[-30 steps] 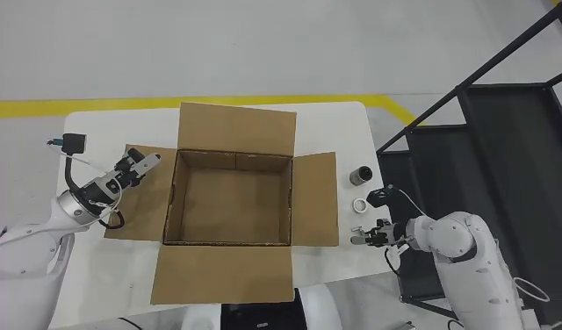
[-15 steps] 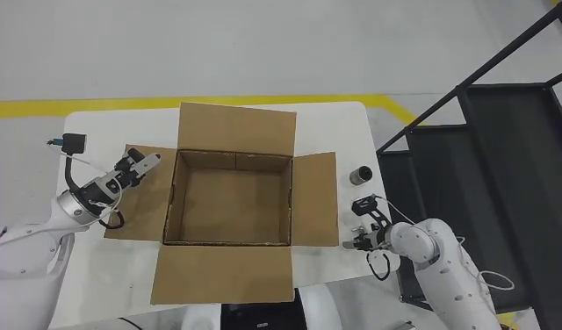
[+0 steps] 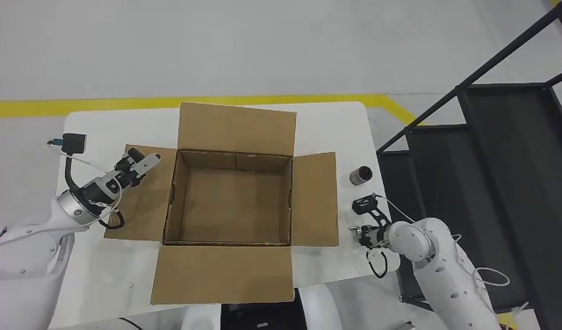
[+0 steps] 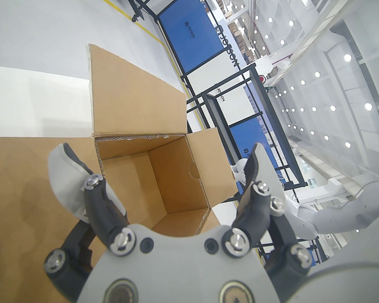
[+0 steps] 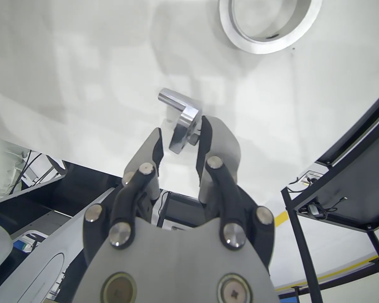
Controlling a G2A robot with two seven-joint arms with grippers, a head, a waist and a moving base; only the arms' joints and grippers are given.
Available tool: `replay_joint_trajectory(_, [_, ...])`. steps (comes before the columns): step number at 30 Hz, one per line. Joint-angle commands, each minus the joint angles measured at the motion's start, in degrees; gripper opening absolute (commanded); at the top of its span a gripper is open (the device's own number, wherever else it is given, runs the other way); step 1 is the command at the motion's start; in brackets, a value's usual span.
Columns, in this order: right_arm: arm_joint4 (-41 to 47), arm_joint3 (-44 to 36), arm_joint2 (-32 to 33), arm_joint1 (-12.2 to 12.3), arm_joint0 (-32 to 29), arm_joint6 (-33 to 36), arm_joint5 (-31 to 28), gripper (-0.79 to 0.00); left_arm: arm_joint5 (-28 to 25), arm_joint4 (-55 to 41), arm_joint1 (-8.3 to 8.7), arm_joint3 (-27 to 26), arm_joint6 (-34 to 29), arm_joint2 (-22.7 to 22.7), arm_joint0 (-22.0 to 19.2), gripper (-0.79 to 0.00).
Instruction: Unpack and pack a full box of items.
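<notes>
An open cardboard box (image 3: 235, 128) stands in the middle of the white table, flaps spread and nothing inside. My left gripper (image 3: 143, 163) hovers over the box's left flap; in the left wrist view it (image 4: 159, 162) is open and holds nothing, facing the box (image 4: 139, 111). My right gripper (image 3: 360, 234) is low over the table to the right of the box. A small shiny metal part (image 5: 184, 121) lies between its (image 5: 181, 127) slightly parted fingers, touching one pad with a gap to the other.
A silver-white ring (image 5: 269, 10) lies on the table just beyond the metal part. A dark cylinder (image 3: 360, 175) stands farther back, near the right flap. A black metal rack (image 3: 492, 146) borders the table's right side.
The right arm has come down over the table's right front, and its wrist now covers the white ring in the top view. The left arm has not moved.
</notes>
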Motion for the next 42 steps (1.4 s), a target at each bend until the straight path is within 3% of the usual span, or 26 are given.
replay_joint_trajectory(1, [-0.32,-0.10,-0.17,0.07,0.00,-0.14,0.11,-0.785,0.00,0.00,0.00,0.00,0.00,0.00,0.00,0.000])
replay_joint_trajectory(8, [0.58,-4.58,1.83,0.55,-0.95,0.32,1.33,-0.785,0.00,0.00,0.00,0.00,0.00,0.00,0.00,0.000])
replay_joint_trajectory(15, [5.51,-18.22,12.55,1.64,-5.57,2.64,3.05,-0.785,0.00,0.00,0.00,0.00,0.00,0.00,0.00,0.000])
replay_joint_trajectory(21, [13.35,-30.12,23.16,1.82,-11.18,-0.22,4.45,-0.785,0.00,0.00,0.00,0.00,0.00,0.00,0.00,0.000])
replay_joint_trajectory(26, [21.94,-35.58,25.21,1.70,-12.04,-4.77,1.33,-0.785,0.00,0.00,0.00,0.00,0.00,0.00,0.00,0.000])
replay_joint_trajectory(33, [26.42,-38.17,15.48,1.95,-3.73,-8.15,-2.00,-0.785,0.00,0.00,0.00,0.00,0.00,0.00,0.00,0.000])
replay_joint_trajectory(37, [25.34,-35.81,2.56,2.01,5.27,-4.68,-3.66,-0.785,0.00,0.00,0.00,0.00,0.00,0.00,0.00,0.000])
replay_joint_trajectory(42, [18.65,-28.84,-16.30,0.71,17.59,-2.49,0.11,-0.785,0.00,0.00,0.00,0.00,0.00,0.00,0.00,0.000])
